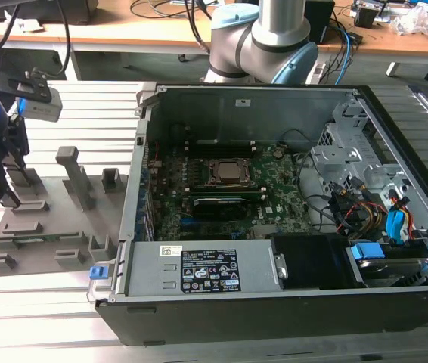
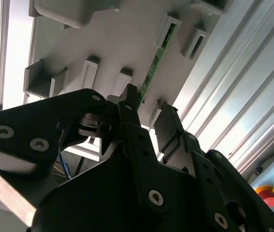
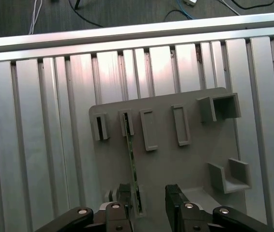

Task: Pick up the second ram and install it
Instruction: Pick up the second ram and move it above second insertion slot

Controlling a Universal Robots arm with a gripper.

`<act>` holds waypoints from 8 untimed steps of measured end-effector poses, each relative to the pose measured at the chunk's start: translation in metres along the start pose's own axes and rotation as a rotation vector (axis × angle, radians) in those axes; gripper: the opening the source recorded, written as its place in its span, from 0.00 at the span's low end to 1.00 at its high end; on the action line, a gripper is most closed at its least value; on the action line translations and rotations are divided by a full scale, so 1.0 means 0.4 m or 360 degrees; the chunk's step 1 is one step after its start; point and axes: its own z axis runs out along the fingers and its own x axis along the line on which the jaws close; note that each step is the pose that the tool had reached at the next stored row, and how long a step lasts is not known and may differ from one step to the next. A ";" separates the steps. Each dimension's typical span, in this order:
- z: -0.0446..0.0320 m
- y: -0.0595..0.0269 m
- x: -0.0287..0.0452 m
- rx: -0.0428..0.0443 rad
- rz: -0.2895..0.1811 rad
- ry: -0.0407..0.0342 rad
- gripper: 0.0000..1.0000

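Green second ram [image 3: 132, 164]: stands on edge in the slots of the grey fixture plate [image 3: 195, 169], at the exterior view's left; well apart from the open computer case [image 1: 274, 318]; not yet lifted
Gripper [image 3: 149, 195]: fingers spread, straddling one end of the stick; no contact that I can make out; the stick sits close to one finger [image 3: 122, 194] and far from the other
Risk, off-centre: as I judge it, a closing stroke would meet the board on one side first; that could push it sideways in its slots, bending or tipping it before both pads bear
Risk, end hold: a thin board caught near one end may pivot; it could then leave the slots crooked or jam
Risk, loose plate: the plate seems only to rest on the ribbed metal table [image 3: 30, 145]; a binding stick could drag it up or shift it
Writing: white stickers on the power supply [image 1: 210, 270] carry print too small to read; the stick shows only its edge, so no label is legible; nothing readable on the red button [image 2: 267, 195]
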 end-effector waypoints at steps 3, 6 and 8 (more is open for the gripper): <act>0.007 0.000 0.000 0.0000 0.0000 0.0000 0.42; 0.012 0.000 0.000 0.0000 0.0000 0.0000 0.42; 0.018 -0.001 0.000 0.0000 0.0000 0.0000 0.42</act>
